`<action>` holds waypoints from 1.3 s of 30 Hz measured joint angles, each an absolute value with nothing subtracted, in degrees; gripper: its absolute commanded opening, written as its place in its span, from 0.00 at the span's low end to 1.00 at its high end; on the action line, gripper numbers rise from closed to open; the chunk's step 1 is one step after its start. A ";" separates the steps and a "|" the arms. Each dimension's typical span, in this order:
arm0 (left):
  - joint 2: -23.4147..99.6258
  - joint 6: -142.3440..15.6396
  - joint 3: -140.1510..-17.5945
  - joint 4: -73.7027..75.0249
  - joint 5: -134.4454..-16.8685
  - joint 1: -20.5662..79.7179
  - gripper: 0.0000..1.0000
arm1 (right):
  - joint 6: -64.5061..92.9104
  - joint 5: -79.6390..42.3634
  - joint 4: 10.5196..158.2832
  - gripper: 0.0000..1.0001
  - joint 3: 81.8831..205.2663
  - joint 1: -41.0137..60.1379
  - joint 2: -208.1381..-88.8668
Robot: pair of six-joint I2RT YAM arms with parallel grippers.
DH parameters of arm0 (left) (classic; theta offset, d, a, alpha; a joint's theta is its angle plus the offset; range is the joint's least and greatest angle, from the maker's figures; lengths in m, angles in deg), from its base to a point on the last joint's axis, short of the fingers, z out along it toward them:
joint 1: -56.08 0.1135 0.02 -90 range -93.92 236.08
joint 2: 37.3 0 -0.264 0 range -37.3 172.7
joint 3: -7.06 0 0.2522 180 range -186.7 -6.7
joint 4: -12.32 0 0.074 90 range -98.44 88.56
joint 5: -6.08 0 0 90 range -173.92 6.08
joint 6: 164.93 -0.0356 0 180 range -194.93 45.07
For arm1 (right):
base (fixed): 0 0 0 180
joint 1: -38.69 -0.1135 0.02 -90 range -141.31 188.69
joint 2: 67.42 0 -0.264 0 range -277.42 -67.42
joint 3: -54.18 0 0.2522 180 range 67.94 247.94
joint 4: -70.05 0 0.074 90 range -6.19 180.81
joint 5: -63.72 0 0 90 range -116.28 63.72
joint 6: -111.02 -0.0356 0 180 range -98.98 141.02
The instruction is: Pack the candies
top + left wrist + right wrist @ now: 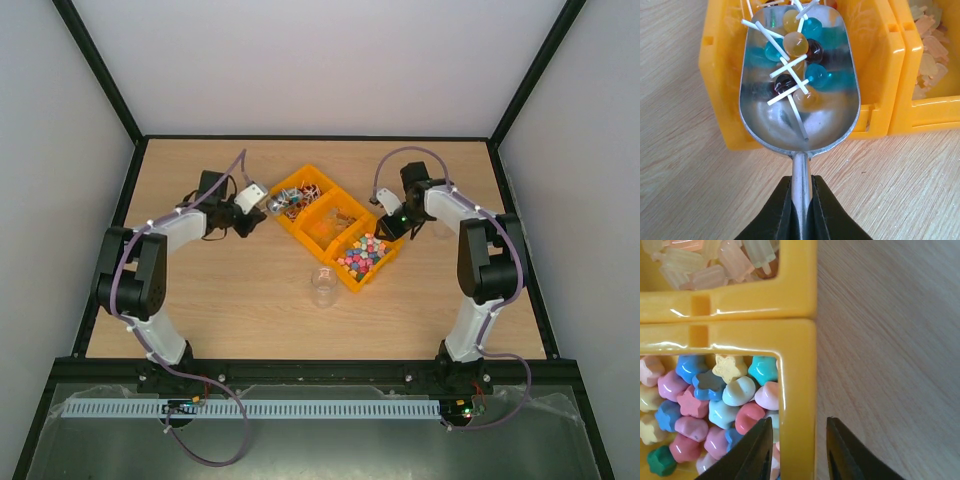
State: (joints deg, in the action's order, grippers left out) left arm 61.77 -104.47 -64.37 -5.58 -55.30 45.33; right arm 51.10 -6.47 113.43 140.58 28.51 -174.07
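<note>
The left gripper (801, 202) is clamping a scoop (790, 125) of lollipops (796, 44). The right gripper (797, 450), narrowly parted, is straddling the bin wall (797, 365) beside candies (715, 400).

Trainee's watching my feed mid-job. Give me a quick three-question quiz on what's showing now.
1. True or false: the scoop held by the left fingers is empty.
2. What sits between the right fingers? A) nothing B) the yellow bin's wall C) a bag
3. Name what stands on the table in front of the bins.
Key: 1 false, it carries lollipops; 2 B; 3 a clear cup.
</note>
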 measured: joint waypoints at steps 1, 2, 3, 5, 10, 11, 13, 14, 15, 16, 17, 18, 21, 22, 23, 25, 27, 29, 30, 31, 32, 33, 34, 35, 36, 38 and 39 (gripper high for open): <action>61.77 -104.27 -64.11 -4.97 -54.73 45.84 0.02 | 51.06 -6.49 113.67 0.39 140.93 28.51 -174.07; 61.77 -104.06 -63.85 -4.36 -54.01 46.36 0.02 | 50.95 -6.57 113.87 0.44 141.41 28.51 -174.09; 61.77 -103.88 -63.67 -3.79 -53.40 46.86 0.02 | 50.86 -6.66 114.00 0.46 141.83 28.51 -174.14; 61.74 -103.71 -63.24 -2.72 -52.26 47.54 0.02 | 50.75 -6.97 114.29 0.55 142.64 28.56 -174.18; 60.08 -103.47 -61.01 -0.45 -49.68 48.50 0.02 | 50.14 -7.73 115.09 0.68 143.77 28.56 -174.20; 59.41 -103.49 -60.64 -0.45 -49.22 48.50 0.02 | 50.10 -7.91 115.38 0.71 144.04 28.56 -174.23; 57.88 -103.86 -60.31 -0.47 -48.30 48.52 0.02 | 49.86 -8.24 115.68 0.75 144.63 28.56 -174.23; 57.13 -104.08 -60.31 -0.51 -47.80 48.68 0.02 | 49.73 -8.43 115.84 0.76 145.00 28.56 -174.23; 56.48 -104.34 -60.31 -0.54 -47.36 48.70 0.02 | 49.57 -8.59 115.92 0.78 145.39 28.60 -174.23; 55.62 -104.60 -60.31 -0.71 -46.82 48.74 0.02 | 49.22 -8.65 116.08 0.79 145.85 28.65 -174.23; 54.58 -105.11 -60.31 -1.10 -46.36 48.90 0.02 | 49.03 -8.63 116.19 0.81 146.48 28.82 -174.23; 53.81 -105.52 -60.31 -1.41 -46.07 49.05 0.02 | 48.81 -8.63 116.25 0.83 146.96 29.00 -174.23; 51.17 -107.58 -60.31 -3.88 -45.09 49.57 0.02 | 48.20 -8.59 116.54 0.94 148.52 29.87 -174.23; 50.31 -108.52 -60.31 -5.17 -44.76 49.73 0.02 | 48.00 -8.59 116.60 0.99 148.93 30.22 -174.23; 49.50 -109.59 -60.31 -6.61 -44.41 49.86 0.02 | 47.96 -8.61 116.62 0.99 149.22 30.53 -174.23; 47.89 -112.03 -60.31 -9.96 -43.67 50.03 0.02 | 48.00 -8.52 116.97 0.99 149.50 30.96 -174.14; 46.16 -114.55 -60.33 -13.65 -43.10 50.16 0.02 | 48.09 -8.48 117.43 0.99 149.70 31.36 -173.92; 44.30 -116.67 -60.33 -17.04 -42.66 50.27 0.02 | 48.24 -8.32 117.98 0.99 149.74 31.60 -173.46; 43.12 -117.72 -60.33 -18.83 -42.36 50.27 0.02 | 48.28 -8.24 118.33 0.99 149.74 31.66 -173.13; 41.85 -118.68 -60.33 -20.47 -42.05 50.27 0.02 | 48.41 -8.00 118.59 0.99 149.74 31.66 -172.70; 40.54 -119.73 -60.33 -22.13 -41.77 50.27 0.02 | 48.44 -7.73 118.77 0.99 149.74 31.66 -172.21; 38.84 -120.95 -60.33 -24.27 -41.35 50.27 0.02 | 48.44 -7.41 118.90 0.99 149.74 31.66 -171.69; 38.03 -121.52 -60.33 -25.26 -41.09 50.29 0.02 | 48.44 -7.14 119.07 0.99 149.76 31.66 -171.19; 37.00 -122.46 -60.31 -26.50 -40.67 50.32 0.02 | 48.44 -6.90 119.29 0.99 149.74 31.66 -170.62; 35.71 -123.66 -60.29 -28.14 -40.22 50.32 0.02 | 48.41 -6.73 119.49 0.99 149.76 31.66 -170.23; 33.09 -125.96 -60.00 -31.00 -39.30 50.34 0.02 | 48.41 -6.20 119.84 0.99 149.74 31.66 -169.61; 31.84 -127.14 -59.83 -32.49 -38.86 50.36 0.02 | 48.39 -5.96 119.90 0.99 149.74 31.66 -169.31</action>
State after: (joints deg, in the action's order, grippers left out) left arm 31.84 -127.14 -59.83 -32.49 -38.86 50.36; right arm 48.39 -5.96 119.90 149.74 31.66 -169.31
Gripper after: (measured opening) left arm 0.079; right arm 0.986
